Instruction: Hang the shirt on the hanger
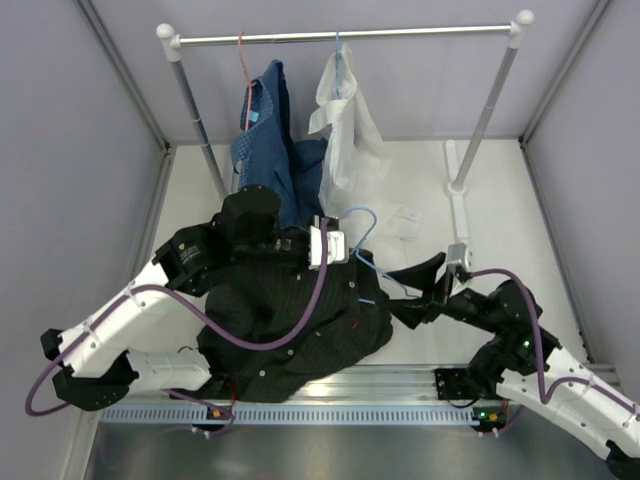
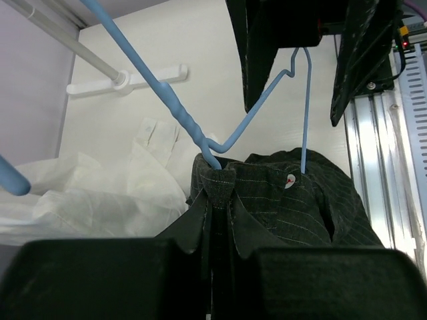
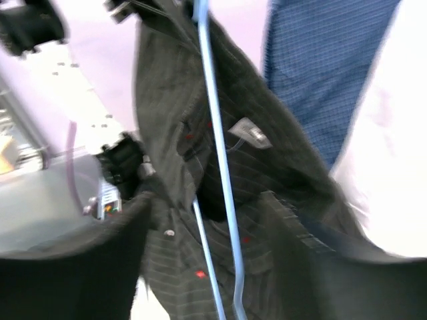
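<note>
Left gripper [image 2: 215, 241]: fingers pinched tight on a collar fold of the shirt [image 1: 290, 325], which lies heaped on the white table [image 1: 500, 230] and hides part of the left arm. The hanger [image 2: 179, 112] enters the collar, its lower part concealed. Right gripper [image 3: 205, 200]: view blurred, fingers spread, hanger wire passing between. Behind, a rail [image 1: 400, 33] carries a blue patterned shirt [image 1: 268, 150] and a white shirt [image 1: 345, 125] between grey walls [image 1: 60, 150].

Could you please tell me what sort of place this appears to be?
Probably a robotics lab test cell: plain grey partition walls, a clothes rail with a white shirt hung, and an aluminium mounting track.
</note>
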Controlling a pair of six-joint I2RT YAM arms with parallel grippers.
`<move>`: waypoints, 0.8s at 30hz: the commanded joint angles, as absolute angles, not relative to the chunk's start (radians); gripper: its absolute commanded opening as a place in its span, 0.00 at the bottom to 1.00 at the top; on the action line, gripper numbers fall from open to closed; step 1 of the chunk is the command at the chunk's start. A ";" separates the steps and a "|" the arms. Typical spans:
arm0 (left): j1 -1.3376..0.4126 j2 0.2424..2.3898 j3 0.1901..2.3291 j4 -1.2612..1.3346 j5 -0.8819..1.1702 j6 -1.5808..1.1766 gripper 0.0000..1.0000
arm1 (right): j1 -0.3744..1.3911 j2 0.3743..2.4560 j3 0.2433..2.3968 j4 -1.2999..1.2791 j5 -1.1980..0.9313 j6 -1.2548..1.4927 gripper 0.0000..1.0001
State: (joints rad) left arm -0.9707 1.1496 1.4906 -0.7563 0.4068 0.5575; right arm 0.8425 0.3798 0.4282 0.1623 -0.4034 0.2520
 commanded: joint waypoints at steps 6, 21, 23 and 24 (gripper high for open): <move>-0.969 0.993 1.441 -0.724 0.172 0.471 0.00 | 0.859 0.298 0.535 -0.158 0.151 0.258 0.84; -0.971 0.801 1.190 -0.614 -0.299 0.178 0.00 | 0.857 0.509 0.536 -0.050 0.145 0.500 0.66; -0.969 0.769 1.155 -0.571 -0.276 0.135 0.00 | 0.857 0.535 0.497 0.033 0.126 0.509 0.66; -0.971 0.755 1.143 -0.562 -0.247 0.132 0.00 | 0.856 0.551 0.495 0.050 0.133 0.514 0.65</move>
State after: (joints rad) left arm -0.9703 0.8009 1.1641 -0.6907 -0.2001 0.2214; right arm 0.8444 0.5297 0.5079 -0.1383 0.1936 0.4664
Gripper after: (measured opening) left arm 0.091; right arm 0.651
